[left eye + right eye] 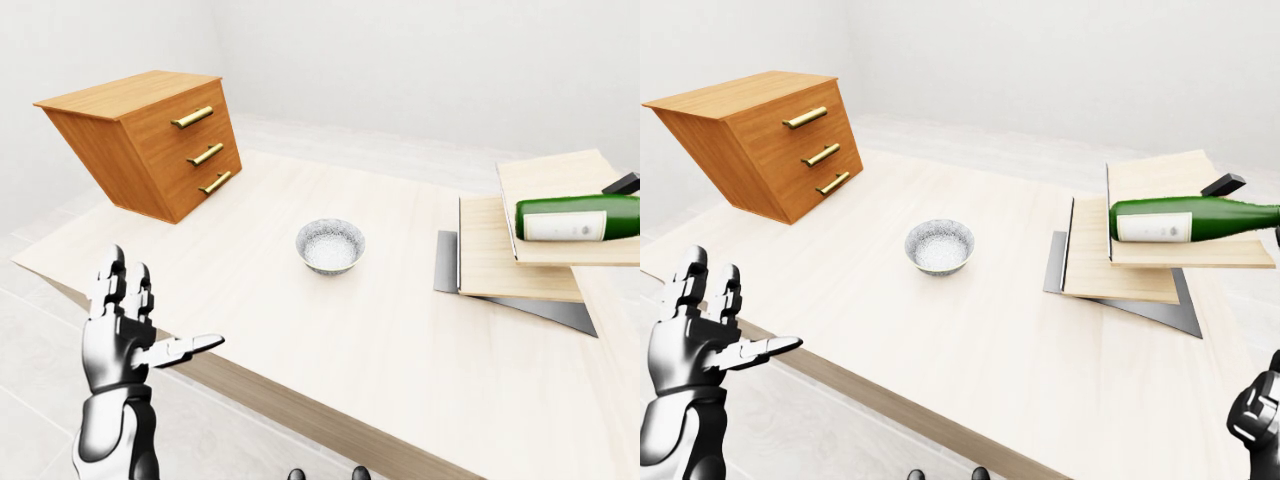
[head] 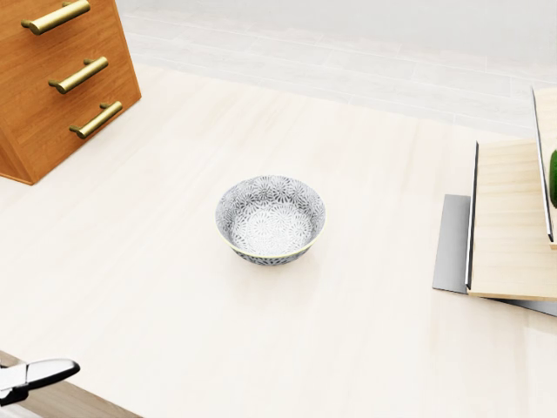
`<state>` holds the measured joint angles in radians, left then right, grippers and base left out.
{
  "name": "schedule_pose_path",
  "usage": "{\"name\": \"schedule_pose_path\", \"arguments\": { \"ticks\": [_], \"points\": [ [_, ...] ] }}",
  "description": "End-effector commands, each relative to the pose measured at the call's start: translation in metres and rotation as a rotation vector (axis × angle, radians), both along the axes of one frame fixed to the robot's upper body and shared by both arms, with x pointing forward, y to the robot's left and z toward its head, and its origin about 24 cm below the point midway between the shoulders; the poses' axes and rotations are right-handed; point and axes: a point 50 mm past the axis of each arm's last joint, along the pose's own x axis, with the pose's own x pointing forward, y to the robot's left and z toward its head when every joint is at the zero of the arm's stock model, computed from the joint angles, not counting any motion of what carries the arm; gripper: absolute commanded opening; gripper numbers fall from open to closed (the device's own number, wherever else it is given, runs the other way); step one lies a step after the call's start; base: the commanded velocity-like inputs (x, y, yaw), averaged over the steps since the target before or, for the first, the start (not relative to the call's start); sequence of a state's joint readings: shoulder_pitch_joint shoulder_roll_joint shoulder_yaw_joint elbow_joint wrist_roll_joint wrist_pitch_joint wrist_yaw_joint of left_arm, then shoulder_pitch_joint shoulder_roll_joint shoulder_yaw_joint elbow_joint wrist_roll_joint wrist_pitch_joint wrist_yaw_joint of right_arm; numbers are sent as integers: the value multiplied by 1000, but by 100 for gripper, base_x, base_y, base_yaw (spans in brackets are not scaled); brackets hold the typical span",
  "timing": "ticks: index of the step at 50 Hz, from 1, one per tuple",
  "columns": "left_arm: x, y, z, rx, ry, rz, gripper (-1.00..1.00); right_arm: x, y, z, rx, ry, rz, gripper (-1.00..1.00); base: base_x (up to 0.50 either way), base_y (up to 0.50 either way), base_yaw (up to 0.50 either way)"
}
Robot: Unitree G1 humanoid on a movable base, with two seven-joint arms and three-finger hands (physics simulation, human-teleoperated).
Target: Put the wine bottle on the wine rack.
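Since the green glass wine bottle [image 1: 1193, 219] with its white label already lies on its side across the upper board of the stepped pale-wood wine rack [image 1: 1120, 262] at the desk's right edge, I judge the task all but done. The silver three-finger left hand [image 1: 125, 333] hangs spread wide off the desk's near left edge, holding nothing. The right hand [image 1: 1260, 420] barely shows; its fingers' state cannot be told
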<state>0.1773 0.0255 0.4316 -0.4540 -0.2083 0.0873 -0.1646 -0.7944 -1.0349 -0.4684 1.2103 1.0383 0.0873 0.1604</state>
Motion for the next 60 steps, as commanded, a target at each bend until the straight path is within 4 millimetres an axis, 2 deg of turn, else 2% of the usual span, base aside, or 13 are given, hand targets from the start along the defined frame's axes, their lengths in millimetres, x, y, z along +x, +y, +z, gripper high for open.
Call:
{"name": "schedule_pose_path", "arguments": {
  "ticks": [1, 15, 26, 60],
  "points": [
    [0, 0, 0, -1, -1, -2, 100, -7, -5, -4, 8, 9, -20, 100, 0, 0, 0],
    [0, -1, -1, -1, 4, -1, 100, -10, -6, -15, 24, 38, -22, 100, 0, 0, 0],
    [1, 0, -3, -4, 12, -3, 100, -21, -12, -22, 25, 55, -39, 100, 0, 0, 0],
    [0, -2, 1, 3, -5, -4, 100, -38, -20, -22, -11, 30, -40, 100, 0, 0, 0]
  ]
}}
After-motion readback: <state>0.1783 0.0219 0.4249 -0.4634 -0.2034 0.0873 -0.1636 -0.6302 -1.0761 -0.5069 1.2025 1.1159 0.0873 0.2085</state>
